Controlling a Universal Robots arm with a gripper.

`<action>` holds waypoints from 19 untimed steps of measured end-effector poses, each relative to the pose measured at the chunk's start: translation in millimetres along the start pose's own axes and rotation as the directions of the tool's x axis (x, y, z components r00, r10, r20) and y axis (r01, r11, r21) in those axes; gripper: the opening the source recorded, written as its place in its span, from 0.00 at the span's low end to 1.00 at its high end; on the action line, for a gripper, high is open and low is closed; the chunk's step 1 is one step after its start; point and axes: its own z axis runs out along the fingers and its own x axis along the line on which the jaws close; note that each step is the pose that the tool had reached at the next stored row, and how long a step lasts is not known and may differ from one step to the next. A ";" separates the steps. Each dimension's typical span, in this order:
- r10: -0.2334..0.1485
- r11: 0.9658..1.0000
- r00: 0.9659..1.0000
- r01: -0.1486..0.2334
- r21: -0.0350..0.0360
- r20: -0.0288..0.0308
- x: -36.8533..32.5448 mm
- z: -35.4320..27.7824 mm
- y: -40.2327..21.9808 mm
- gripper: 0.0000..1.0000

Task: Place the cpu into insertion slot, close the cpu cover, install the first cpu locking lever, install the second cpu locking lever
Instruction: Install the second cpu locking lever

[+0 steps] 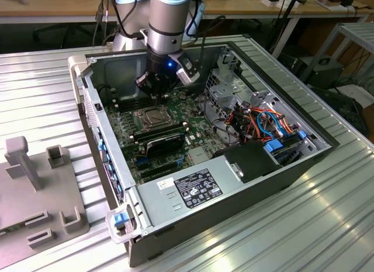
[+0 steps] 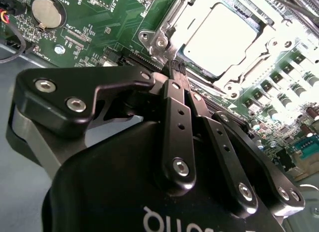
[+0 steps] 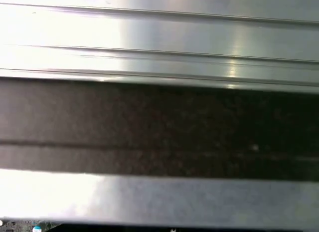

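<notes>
In the second wrist view the cpu point(image 2: 219, 37) lies flat in its socket, dull silver face up. The cpu cover point(image 2: 239, 81) lies down around it as a thin metal frame. In the exterior view the insertion slot point(image 1: 151, 116) sits on the green board inside the open computer case. My gripper point(image 2: 177, 67) is shut, its two black fingers pressed together with nothing visible between them. The tips hover at one corner of the socket frame. Seen from outside, the gripper point(image 1: 153, 98) hangs just behind the slot, low in the case. I cannot make out how the locking levers stand.
Black memory sticks point(image 1: 165, 134) lie in front of the slot. A power supply point(image 1: 198, 187) and a tangle of cables point(image 1: 263, 123) fill the exterior view's right. A coin battery point(image 2: 46, 11) sits on the board. A grey fixture point(image 1: 35, 190) stands outside the case wall point(image 1: 93, 117).
</notes>
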 end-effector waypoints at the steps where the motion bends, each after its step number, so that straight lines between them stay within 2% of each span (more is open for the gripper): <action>1: 0.000 1.000 1.000 0.000 0.000 0.000 0.0 -0.7 0.0 0.11; 3: 0.000 1.000 1.000 0.000 0.000 0.000 0.0 -0.9 -1.1 0.11; 16: 0.000 1.000 1.000 0.000 0.000 0.000 0.9 -1.2 -19.6 0.11; 19: 0.000 1.000 1.000 0.000 0.000 0.000 0.9 -1.2 -21.7 0.11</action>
